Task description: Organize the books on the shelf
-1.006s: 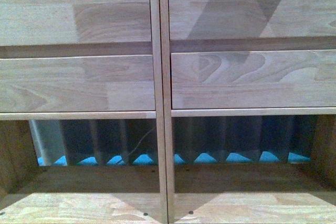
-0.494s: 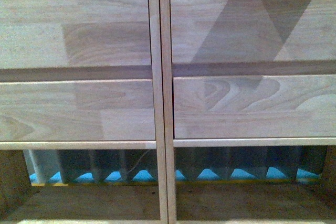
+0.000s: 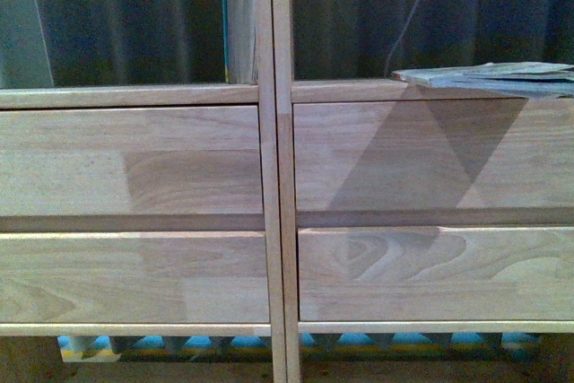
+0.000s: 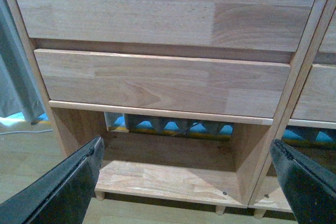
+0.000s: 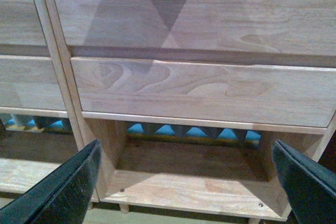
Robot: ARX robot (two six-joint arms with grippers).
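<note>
The pale wood shelf (image 3: 273, 177) fills the front view, with four drawer fronts below two open upper bays. A thin white-grey book (image 3: 502, 78) lies flat in the right upper bay, its edge over the top right drawer. No gripper shows in the front view. My left gripper (image 4: 186, 179) is open and empty, its black fingers (image 4: 68, 187) framing the shelf's left bottom bay (image 4: 168, 174). My right gripper (image 5: 186, 182) is open and empty, facing the right bottom bay (image 5: 189, 182).
A dark pleated curtain (image 3: 134, 15) hangs behind the open-backed shelf, with blue floor (image 3: 359, 340) showing under it. A pale cloth (image 4: 16, 82) hangs left of the shelf. The shelf stands on short peg legs (image 4: 219, 210) on a light floor.
The front view has risen: the drawer fronts slid down the picture, the bottom bays dropped almost out of view, and the upper bays and the book came into view.
</note>
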